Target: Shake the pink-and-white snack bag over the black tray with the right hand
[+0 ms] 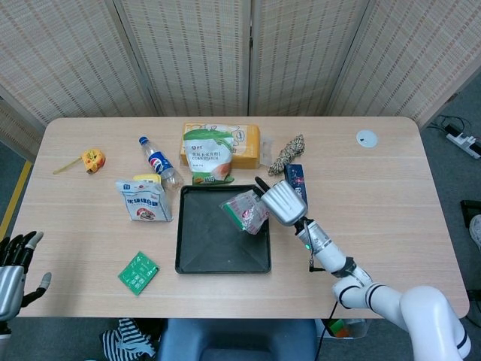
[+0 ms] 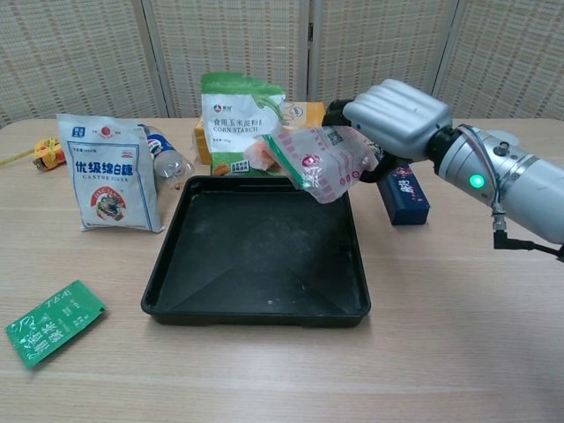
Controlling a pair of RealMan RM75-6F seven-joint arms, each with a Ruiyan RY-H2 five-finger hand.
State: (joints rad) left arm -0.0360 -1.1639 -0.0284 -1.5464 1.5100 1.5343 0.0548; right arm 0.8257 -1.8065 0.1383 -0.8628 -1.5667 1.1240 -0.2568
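- Head view: one right hand (image 1: 283, 201) sits at the centre of the frame, its fingers (image 1: 263, 187) wrapped around one pink-and-white snack bag (image 1: 244, 211), which hangs above the right half of the one black tray (image 1: 197, 257).
- One left hand (image 1: 13, 265) shows at the lower left edge of the frame, off the tabletop (image 1: 391, 188), fingers spread apart and holding nothing.
- Above the tray, in the upper middle of the frame, one green-and-white corn starch bag (image 1: 205, 154) stands in front of one yellow box (image 1: 249, 143).
- Left of the tray are one white sugar bag (image 1: 142, 200) and one plastic bottle (image 1: 158, 162) with a blue cap; further left lies one small yellow tape measure (image 1: 92, 159).
- One green packet (image 1: 138, 271) lies at the lower left of the tray, apart from it.
- Right of the tray's upper corner are one dark blue box (image 1: 296, 177) and one patterned cloth bundle (image 1: 288, 153); one white disc (image 1: 366, 138) lies in the upper right of the tabletop.
- Chest view: the right hand (image 2: 398, 117) enters from the right of the frame and grips the snack bag (image 2: 322, 160) from the right side, with the bag tilted and held off the tray (image 2: 176, 291), over its far right part.
- The left hand does not show here.
- The corn starch bag (image 2: 236, 119) stands just behind the tray's far rim, the sugar bag (image 2: 107, 173) upright at the left, the bottle (image 2: 167, 160) behind it.
- The green packet (image 2: 53, 321) lies in the lower left corner, the blue box (image 2: 404, 195) right of the tray under the forearm.
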